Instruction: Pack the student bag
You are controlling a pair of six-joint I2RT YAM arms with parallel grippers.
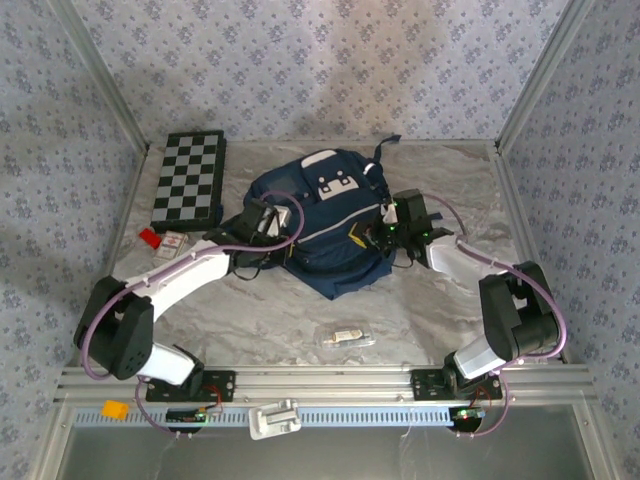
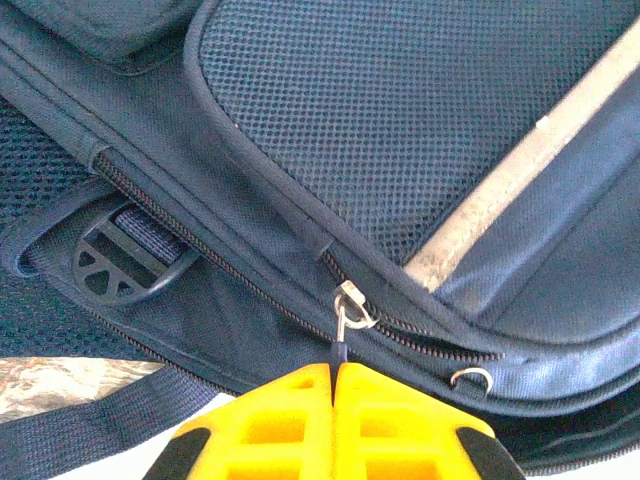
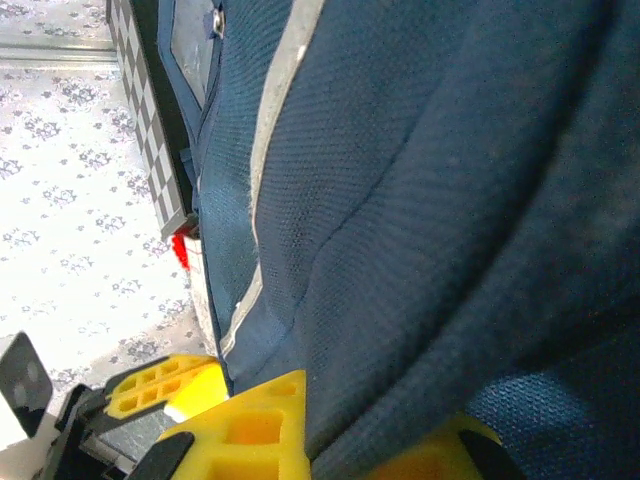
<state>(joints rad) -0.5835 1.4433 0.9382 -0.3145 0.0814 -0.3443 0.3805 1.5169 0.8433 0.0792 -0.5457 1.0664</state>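
Right of the chessboard, the left gripper is clamped on a zipper pull of the student bag, which lies mid-table, while the right gripper pinches its navy fabric at its right side.

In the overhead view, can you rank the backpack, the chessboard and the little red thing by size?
Largest: the navy backpack.
Next: the chessboard, clearly smaller.
Smallest: the red item beside the chessboard's near corner.
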